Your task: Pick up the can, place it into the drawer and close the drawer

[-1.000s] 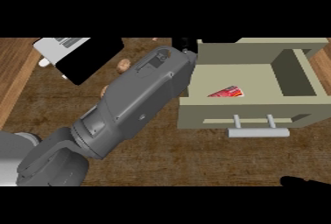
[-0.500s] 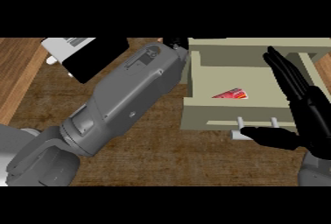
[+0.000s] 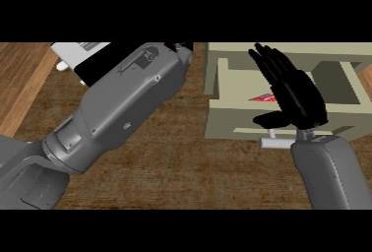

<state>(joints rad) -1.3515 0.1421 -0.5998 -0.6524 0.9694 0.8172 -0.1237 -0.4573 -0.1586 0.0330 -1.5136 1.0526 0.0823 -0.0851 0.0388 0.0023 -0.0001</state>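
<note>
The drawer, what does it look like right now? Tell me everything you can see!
The drawer is a pale beige box, pulled open on the brown counter at the view's right. It has thick walls and a darker inside. A red thing, probably the can, lies in it, mostly hidden. On the front sits a light grey bar handle. The black right hand, fingers straight, is over the drawer's opening and front, covering part of both.

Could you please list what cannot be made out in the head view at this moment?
- Left hand: hidden past the end of the left forearm at the picture's top, so its fingers cannot be judged.
- Can: only a red sliver shows in the drawer; the open right hand covers the rest.
- Drawer handle: partly hidden by the right forearm.
</note>
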